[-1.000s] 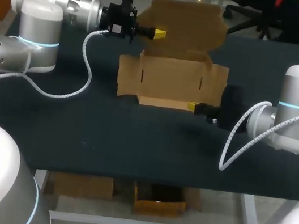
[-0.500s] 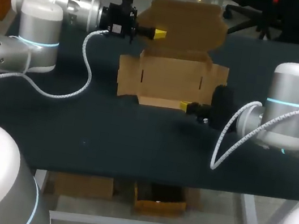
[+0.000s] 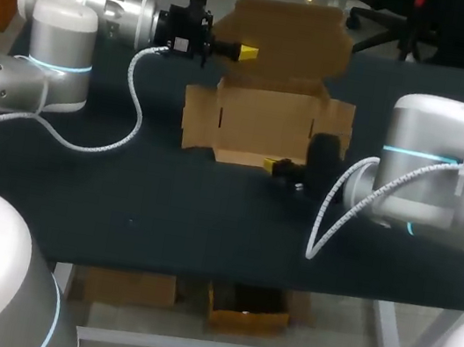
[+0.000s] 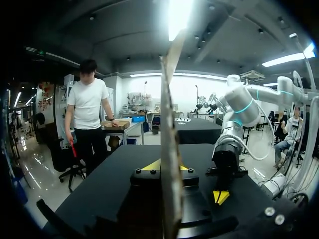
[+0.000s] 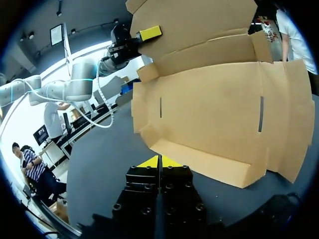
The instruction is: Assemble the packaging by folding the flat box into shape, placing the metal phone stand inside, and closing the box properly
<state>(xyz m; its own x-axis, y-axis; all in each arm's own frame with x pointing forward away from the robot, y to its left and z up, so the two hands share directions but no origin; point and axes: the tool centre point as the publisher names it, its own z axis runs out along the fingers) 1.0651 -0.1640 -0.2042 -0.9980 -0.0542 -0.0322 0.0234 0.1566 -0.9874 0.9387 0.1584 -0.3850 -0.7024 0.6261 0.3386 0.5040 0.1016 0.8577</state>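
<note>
The brown corrugated cardboard box [image 3: 267, 124] lies half opened toward the far side of the black desk [image 3: 164, 207]. Its tall lid flap [image 3: 290, 36] stands upright behind the flat panels. Our left pincer [image 3: 247, 52] pinches that flap at its left edge; in the left wrist view the board runs edge-on through its grip. Our right pincer [image 3: 273, 164] is pressed together on nothing, just before the box's front lip [image 5: 199, 167]. We see no metal phone stand. We judge the board light and stiff across its panels, yet quick to bend at the creases and easily crushed. It is best held near an edge, beside a crease.
</note>
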